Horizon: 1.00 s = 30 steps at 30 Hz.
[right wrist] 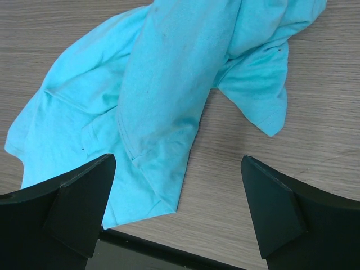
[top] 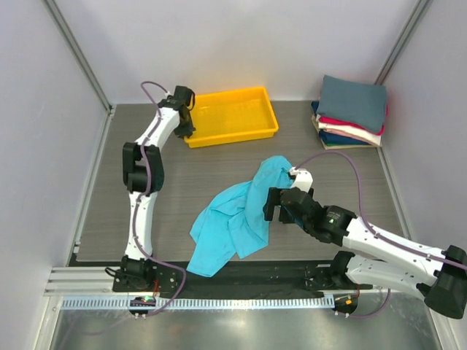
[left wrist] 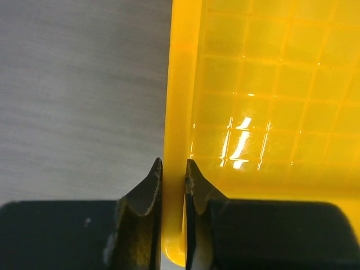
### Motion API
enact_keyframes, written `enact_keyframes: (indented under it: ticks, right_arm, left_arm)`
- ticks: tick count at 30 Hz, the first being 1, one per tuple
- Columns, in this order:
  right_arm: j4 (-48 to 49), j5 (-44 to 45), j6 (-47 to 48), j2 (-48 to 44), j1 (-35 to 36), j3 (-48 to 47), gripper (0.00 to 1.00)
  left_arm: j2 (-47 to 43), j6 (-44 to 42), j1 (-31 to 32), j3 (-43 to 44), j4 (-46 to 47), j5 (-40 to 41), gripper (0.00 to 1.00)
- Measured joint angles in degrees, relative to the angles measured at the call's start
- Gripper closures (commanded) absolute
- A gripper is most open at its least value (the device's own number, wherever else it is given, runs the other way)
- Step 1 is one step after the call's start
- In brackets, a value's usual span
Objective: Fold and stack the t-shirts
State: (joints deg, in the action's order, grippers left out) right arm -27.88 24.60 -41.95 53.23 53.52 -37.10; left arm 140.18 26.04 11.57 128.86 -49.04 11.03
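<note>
The bright turquoise t-shirt lies crumpled on the table's near middle. In the right wrist view it spreads under and beyond my fingers. My right gripper is open and empty, just above the shirt's right edge. A stack of folded t-shirts sits at the far right, with slate-grey on top, then red, cream and navy. My left gripper is shut on the left rim of the yellow tray, far from the shirts.
The yellow plastic tray stands at the far middle with nothing in it. A black strip runs along the table's near edge. Grey walls close the left, far and right sides.
</note>
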Motion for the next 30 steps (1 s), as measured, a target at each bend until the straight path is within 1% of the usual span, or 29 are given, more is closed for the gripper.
enact_keyframes:
  ticks: [3,6,8,9,11,14,17,21,24,28,30]
  right_arm:
    - [-0.1,-0.4,-0.3,-2.2,0.0,0.8,0.0]
    - [-0.2,-1.0,-0.9,-5.0,0.0,1.7,0.0]
    - [-0.6,-1.6,-1.5,-7.1,0.0,2.4,0.0]
    - [-0.7,-1.8,-1.7,-8.2,0.0,2.7,0.0]
    - [-1.0,-2.4,-2.0,-10.1,0.0,3.3,0.0]
    - [-1.3,-3.3,-2.2,-12.4,0.0,3.6,0.0]
    - [-1.6,-3.8,-2.2,-13.7,0.0,3.8,0.0]
    - [-2.3,-4.5,-2.2,-13.9,0.0,4.4,0.0]
    - [-2.6,-5.4,-2.3,-13.0,0.0,4.9,0.0]
    - [-2.5,-8.0,-2.3,-9.6,0.0,5.4,0.0]
    - [-2.2,-9.1,-2.4,-8.1,0.4,6.0,0.0]
  left_arm:
    - [-7.7,4.6,-0.7,-12.0,0.9,0.7,1.0]
    - [-18.6,11.3,-4.2,-28.8,3.0,1.2,1.0]
    - [-26.2,14.7,-8.7,-39.1,4.1,0.2,1.0]
    - [-31.0,16.9,-12.2,-45.6,5.8,-1.0,1.0]
    - [-38.4,20.5,-19.0,-55.4,6.7,-2.8,1.0]
    - [-45.6,25.2,-28.7,-65.4,8.5,-3.5,1.0]
    - [-48.0,28.7,-34.5,-68.8,8.9,-3.9,1.0]
    - [-47.9,32.3,-37.7,-68.7,10.5,-8.0,1.0]
    - [-46.4,34.9,-39.3,-66.9,10.6,-11.8,1.0]
    - [-43.3,39.1,-39.5,-62.0,9.0,-14.9,1.0]
    - [-42.8,41.5,-39.5,-60.9,8.9,-16.2,1.0]
